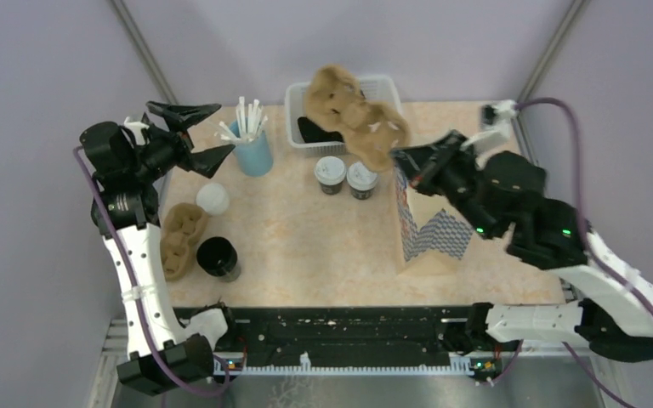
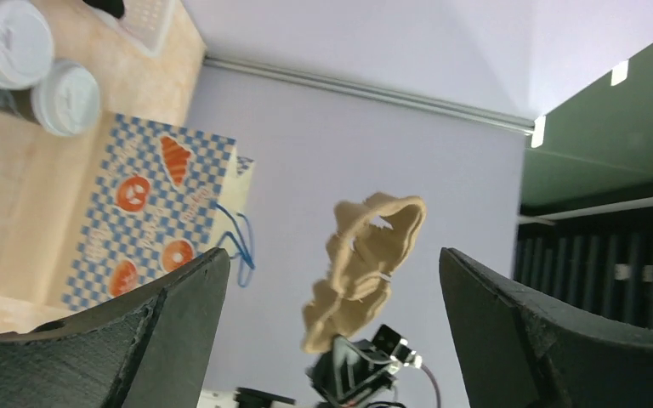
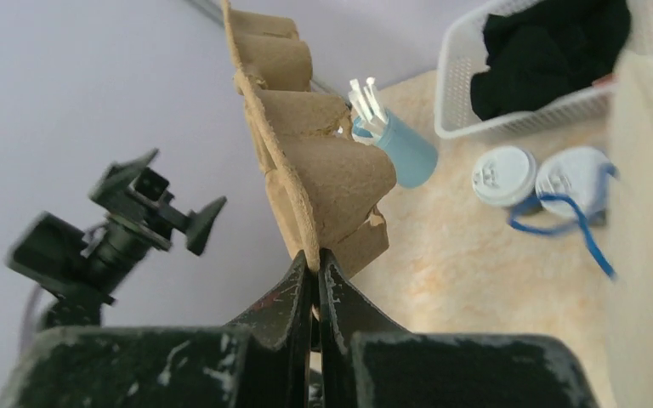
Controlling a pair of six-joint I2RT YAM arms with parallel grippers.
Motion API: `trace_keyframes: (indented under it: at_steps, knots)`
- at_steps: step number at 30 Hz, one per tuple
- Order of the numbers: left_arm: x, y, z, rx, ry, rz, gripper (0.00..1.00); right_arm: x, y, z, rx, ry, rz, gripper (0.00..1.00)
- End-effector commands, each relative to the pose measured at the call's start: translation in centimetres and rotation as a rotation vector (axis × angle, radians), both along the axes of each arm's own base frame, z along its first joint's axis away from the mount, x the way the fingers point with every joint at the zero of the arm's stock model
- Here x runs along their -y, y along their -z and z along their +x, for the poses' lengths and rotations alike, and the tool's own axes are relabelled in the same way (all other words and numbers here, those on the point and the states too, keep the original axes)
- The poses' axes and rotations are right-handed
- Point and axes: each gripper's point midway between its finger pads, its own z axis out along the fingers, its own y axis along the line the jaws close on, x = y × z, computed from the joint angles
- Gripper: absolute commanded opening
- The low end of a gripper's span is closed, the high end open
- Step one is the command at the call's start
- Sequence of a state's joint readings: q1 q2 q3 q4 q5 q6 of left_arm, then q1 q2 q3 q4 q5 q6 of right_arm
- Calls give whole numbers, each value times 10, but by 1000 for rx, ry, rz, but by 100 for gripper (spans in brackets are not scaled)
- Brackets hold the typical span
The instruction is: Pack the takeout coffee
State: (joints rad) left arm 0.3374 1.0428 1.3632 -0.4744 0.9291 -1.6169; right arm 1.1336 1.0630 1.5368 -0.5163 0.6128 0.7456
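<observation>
My right gripper [image 1: 403, 161] is shut on the edge of a brown moulded-pulp carrier [image 1: 353, 115] and holds it in the air over the basket and the bag. In the right wrist view the jaws [image 3: 317, 263] pinch the carrier's rim [image 3: 306, 161]. Two small takeout cups with pale lids and dark sides [image 1: 330, 174] [image 1: 362, 179] stand side by side on the table below it; they also show in the right wrist view [image 3: 504, 176]. My left gripper [image 1: 200, 132] is open and empty, raised at the far left; its view shows the carrier [image 2: 366, 263] in the distance.
A blue-checked paper bag [image 1: 429, 229] stands open under the right arm. A white basket [image 1: 387, 89] holds something black. A blue cup of white sticks [image 1: 252, 151], a white-topped cup [image 1: 212, 198], an all-black cup [image 1: 218, 257] and a second pulp carrier [image 1: 180, 240] stand at the left.
</observation>
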Motion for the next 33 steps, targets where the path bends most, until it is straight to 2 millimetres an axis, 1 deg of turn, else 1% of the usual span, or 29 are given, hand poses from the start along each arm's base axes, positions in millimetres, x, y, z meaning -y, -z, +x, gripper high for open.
trace_keyframes:
  at_steps: [1,2,3,5,6,8,10,11,12,14,16,17,18,19,20,23,24,25,27,29,31,33]
  knots:
    - [14,-7,0,183,21,365,99,101,-3,-23,-237,227,300,0]
    - [28,-10,3,213,45,418,99,116,-4,-27,-246,251,336,0]
    - [46,-11,4,244,79,457,99,129,-5,-30,-258,275,372,0]
    - [89,-10,3,310,171,469,99,152,-3,-37,-292,317,418,0]
    - [113,-10,-1,348,224,454,99,162,-1,-40,-316,339,444,0]
    - [153,-3,-8,403,309,449,99,173,2,-45,-359,358,496,0]
    - [191,4,-17,453,395,485,98,183,11,-53,-426,375,533,0]
    - [211,9,-21,473,438,507,98,188,19,-57,-462,387,542,0]
    - [231,19,-22,478,476,532,98,193,26,-60,-485,402,535,0]
    - [265,31,-27,515,541,572,97,203,37,-64,-494,410,526,0]
    - [291,48,-24,517,590,625,95,214,42,-66,-476,413,553,0]
    - [303,56,-21,527,616,651,95,219,41,-66,-449,412,568,0]
    - [312,64,-17,539,637,687,95,222,44,-66,-422,412,559,0]
    - [320,76,-11,525,652,739,95,227,43,-66,-401,412,562,0]
    - [326,84,-5,518,670,781,95,229,41,-66,-379,408,553,0]
    - [341,100,8,509,702,870,92,230,27,-65,-300,386,455,0]
    - [343,107,10,485,712,892,91,230,22,-64,-273,381,418,0]
    - [344,110,10,477,714,900,91,230,17,-64,-246,374,377,0]
    - [349,115,3,475,720,911,91,232,7,-63,-179,356,295,0]
    - [347,112,-5,482,717,921,93,236,1,-62,-111,353,189,0]
    - [340,105,-16,481,707,938,98,231,-6,-62,-34,305,67,0]
    - [324,103,-26,416,684,963,99,225,-16,-60,59,264,-37,0]
